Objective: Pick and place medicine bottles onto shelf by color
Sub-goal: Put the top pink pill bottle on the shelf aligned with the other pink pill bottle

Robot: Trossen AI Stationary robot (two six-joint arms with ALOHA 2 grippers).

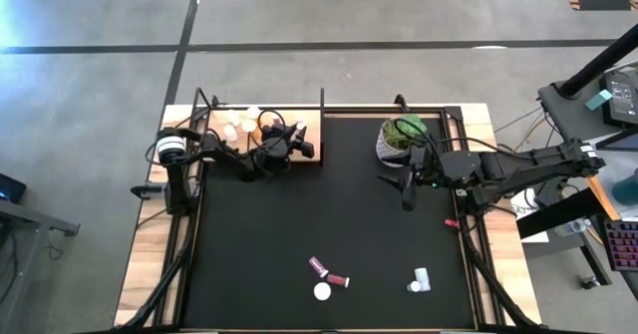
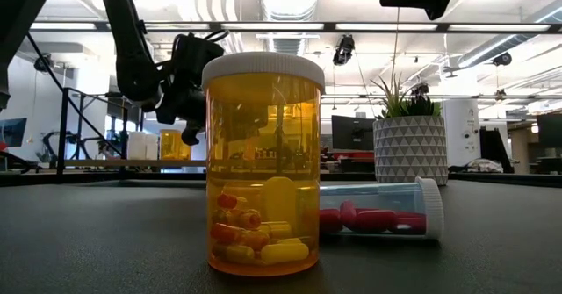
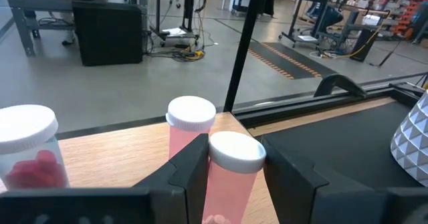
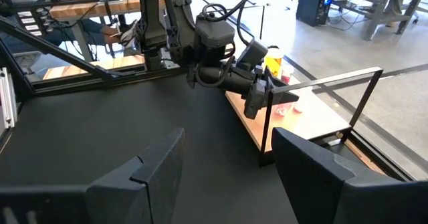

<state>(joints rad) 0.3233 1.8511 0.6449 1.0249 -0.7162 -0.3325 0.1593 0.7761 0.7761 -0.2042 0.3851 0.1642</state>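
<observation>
From my seat the left gripper [image 3: 231, 177] is clamped on a small clear bottle with a round white cap and pink-red contents [image 3: 231, 167], holding it upright over the pale wooden shelf board [image 1: 309, 125] at the table's far edge, by its right end. Left arm's stretched along that edge. Right gripper [image 4: 227, 167] hangs wide open and empty near the white potted plant [image 1: 399, 140].

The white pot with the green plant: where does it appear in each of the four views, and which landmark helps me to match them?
High view: the pot stands at the mat's far edge, right of the shelf.
Low view: the pot is right of centre, in the background.
Left wrist view: only part of its patterned wall shows, past the shelf's end.
Right wrist view: not in it.
Shared landmark: the shelf.
</observation>
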